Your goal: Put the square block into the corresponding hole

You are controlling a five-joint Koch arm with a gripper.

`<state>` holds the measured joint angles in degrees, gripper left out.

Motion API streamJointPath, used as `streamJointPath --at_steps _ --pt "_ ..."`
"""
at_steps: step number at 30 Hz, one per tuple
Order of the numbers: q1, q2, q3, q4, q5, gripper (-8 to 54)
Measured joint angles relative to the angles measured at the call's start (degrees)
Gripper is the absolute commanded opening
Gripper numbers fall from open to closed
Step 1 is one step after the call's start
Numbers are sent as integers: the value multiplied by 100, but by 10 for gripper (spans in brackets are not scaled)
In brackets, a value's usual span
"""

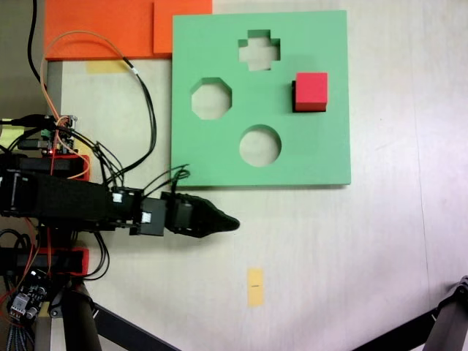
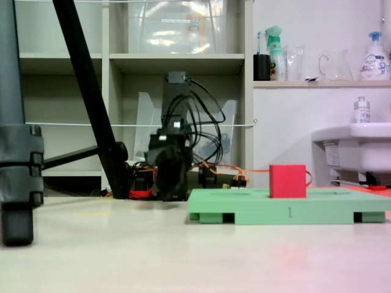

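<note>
The square block (image 1: 311, 91), a bright red cube, stands at the right side of the green foam board (image 1: 322, 157). A dark sliver of the corresponding hole (image 1: 294, 95) shows along its left edge. In a fixed view the cube (image 2: 288, 181) rises well above the board's top (image 2: 244, 207). My gripper (image 1: 229, 223) hangs below the board's lower left corner, clear of the board and far from the cube. Its jaws come together in one dark point with nothing between them. Seen head-on, the gripper (image 2: 171, 177) is a compact dark shape left of the board.
The board also has a cross cutout (image 1: 259, 50), an octagonal cutout (image 1: 211, 98) and a round cutout (image 1: 260, 145). Orange foam sheets (image 1: 102, 28) lie at the top left. A yellow tape strip (image 1: 254, 286) marks the table. Tripod legs (image 2: 91, 104) stand nearby.
</note>
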<state>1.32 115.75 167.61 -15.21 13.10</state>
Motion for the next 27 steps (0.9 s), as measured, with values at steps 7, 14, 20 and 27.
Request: streamJointPath --at_steps 7,14,20,27 --pt "-123 1292 721 1257 -290 355" --pt "-132 1292 800 1266 -290 337" --pt "-35 1292 800 1266 -264 338" --pt "-35 1292 809 1266 -264 338"
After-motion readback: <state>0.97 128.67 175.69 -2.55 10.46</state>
